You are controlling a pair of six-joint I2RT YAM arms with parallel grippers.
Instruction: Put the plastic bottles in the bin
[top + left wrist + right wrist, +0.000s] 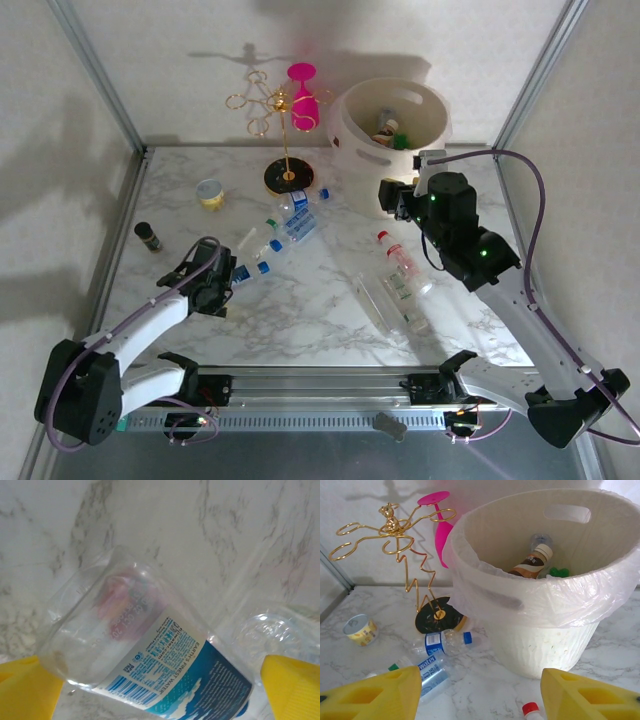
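Plastic bottles [292, 224] lie loose across the middle of the tabletop [300, 325]; a few sit in the bin [350, 130] at the far right corner.
The left gripper [222, 272], jaws wide apart, straddles a clear blue-labelled bottle [165, 665] toward the near left corner, so I judge a pick is in hand. Next it needs to close on the body, lift, and carry across to the bin. The right gripper [392, 197] hangs just before the bin, jaws apart and empty.
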